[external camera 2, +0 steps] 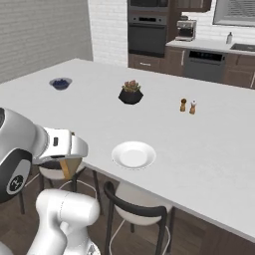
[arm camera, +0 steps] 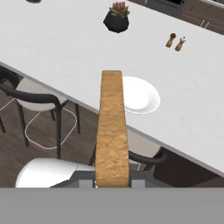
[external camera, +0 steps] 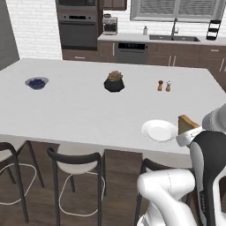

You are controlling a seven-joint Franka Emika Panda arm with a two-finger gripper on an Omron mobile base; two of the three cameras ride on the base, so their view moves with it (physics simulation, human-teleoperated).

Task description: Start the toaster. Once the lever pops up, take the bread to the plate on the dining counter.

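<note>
My gripper (arm camera: 112,180) is shut on the bread (arm camera: 112,127), a golden-brown slice seen edge-on, rising from between the fingers. The hand hovers off the near edge of the dining counter (external camera: 88,110), above the stools and a little short of the plate (arm camera: 142,94). The white plate (external camera: 159,130) lies bare near the counter's front edge, and the bread (external camera: 187,123) pokes up just right of it. From the other side the slice (external camera 2: 66,168) hangs under the hand, left of the plate (external camera 2: 133,155). The toaster and its lever are out of view.
On the counter stand a black pot with a plant (external camera: 114,82), two small shakers (external camera: 163,85) and a bowl of dark berries (external camera: 36,82). Dark stools (external camera: 75,164) line the near side. Ovens, a sink and cabinets run along the far wall.
</note>
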